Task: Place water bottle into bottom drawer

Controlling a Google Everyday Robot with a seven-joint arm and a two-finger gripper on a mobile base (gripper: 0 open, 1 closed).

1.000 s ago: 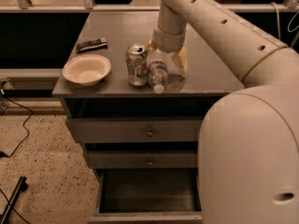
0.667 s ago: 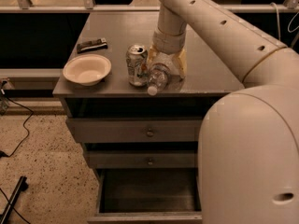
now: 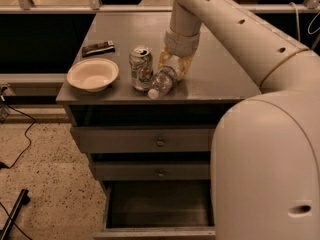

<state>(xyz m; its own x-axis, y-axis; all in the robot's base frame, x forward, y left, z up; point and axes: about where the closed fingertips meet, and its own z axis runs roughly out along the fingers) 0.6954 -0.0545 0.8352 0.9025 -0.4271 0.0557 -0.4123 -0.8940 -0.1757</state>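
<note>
Grey counter (image 3: 220, 69) sits above three drawers, and the bottom drawer (image 3: 160, 206) stands pulled open, well below the rest. Over the counter's front half the gripper (image 3: 173, 70) reaches down, its jaws pinching the base end of the bottle (image 3: 162, 81). The bottle lies tilted, its cap toward the front left, just beside the can (image 3: 141, 68). A second ago the cap pointed nearer the front edge; it has since swung toward the can. The bowl (image 3: 92, 74), left of the can, has not moved.
</note>
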